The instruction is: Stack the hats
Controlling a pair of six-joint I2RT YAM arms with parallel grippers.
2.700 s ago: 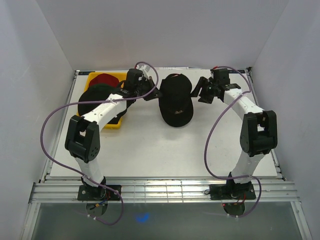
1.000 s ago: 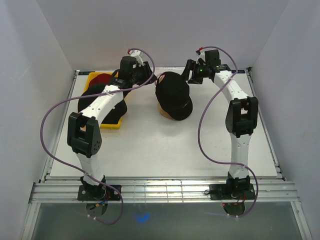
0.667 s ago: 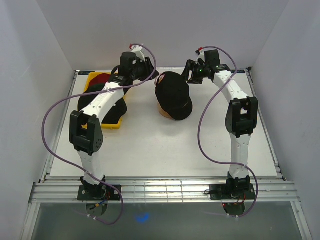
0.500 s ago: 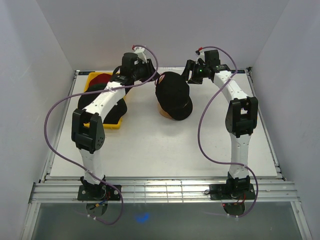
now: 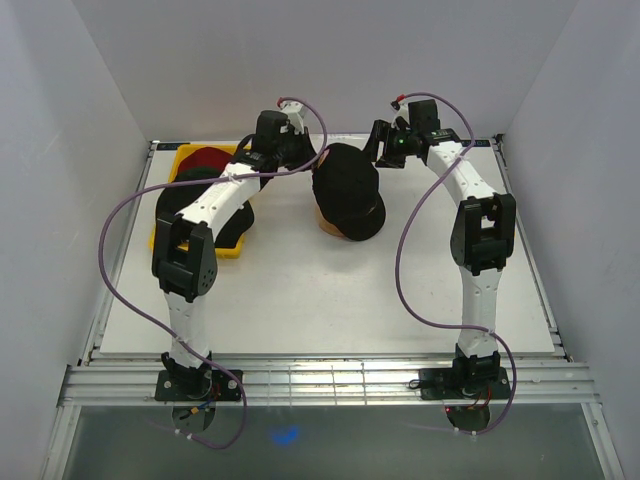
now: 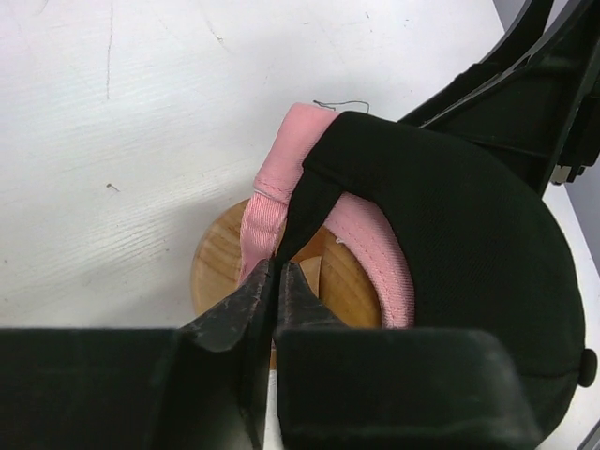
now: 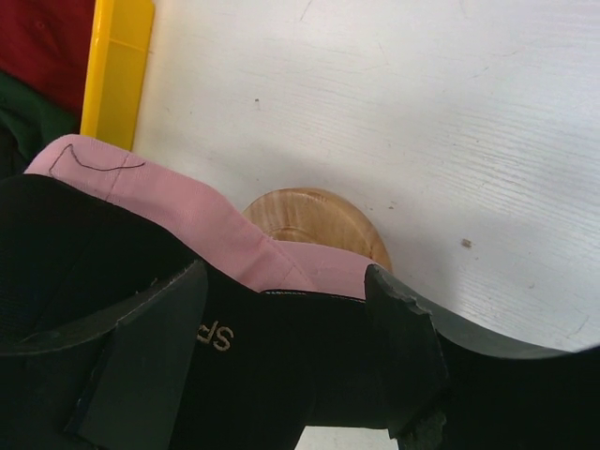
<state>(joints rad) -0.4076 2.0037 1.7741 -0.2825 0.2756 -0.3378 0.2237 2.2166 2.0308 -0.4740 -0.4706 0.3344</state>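
Observation:
A black hat (image 5: 346, 185) with a pink inner band sits over the wooden stand (image 5: 330, 227) at mid-table. My left gripper (image 5: 312, 158) is at its back left; in the left wrist view it (image 6: 277, 265) is shut on the black rear edge of that hat (image 6: 450, 216), above the stand's base (image 6: 220, 272). My right gripper (image 5: 378, 152) is at the hat's back right. In the right wrist view it (image 7: 286, 277) stands wide open with the lettered black hat (image 7: 281, 356) between its fingers. A red hat (image 5: 208, 157) and dark hats (image 5: 195, 200) lie in the tray.
The yellow tray (image 5: 224, 250) stands at the far left, partly under my left arm; its edge shows in the right wrist view (image 7: 117, 66) with the red hat (image 7: 42, 37) and a green hat (image 7: 28, 127). White walls enclose the table.
The black hat was already over the wooden stand. In the last second my left gripper moved right to the hat's rear edge; the right arm stayed still.

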